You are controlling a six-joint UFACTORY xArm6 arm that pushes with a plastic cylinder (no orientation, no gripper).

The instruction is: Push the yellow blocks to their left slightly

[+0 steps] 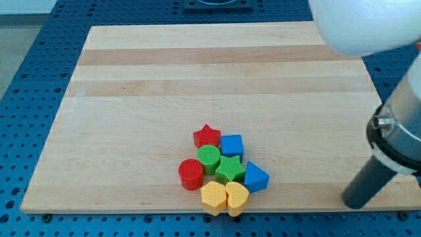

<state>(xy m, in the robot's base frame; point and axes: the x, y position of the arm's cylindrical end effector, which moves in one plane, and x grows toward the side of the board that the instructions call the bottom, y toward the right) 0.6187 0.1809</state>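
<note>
Two yellow blocks, a hexagon-like one (pixel 213 195) and a heart (pixel 237 197), sit touching at the counter's (pixel 131 131) bottom edge. At lower right my tip (pixel 353 201), a plain rod that grips nothing, rests well apart from them. Behind them cluster a red cylinder (pixel 191 174), blue wedge (pixel 256 176), green star (pixel 230 168), green cylinder (pixel 209 158), blue cube (pixel 231 145) and red star (pixel 207 136).

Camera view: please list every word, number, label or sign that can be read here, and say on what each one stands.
None: no text shows on the board, on any block, or on my tip.
</note>
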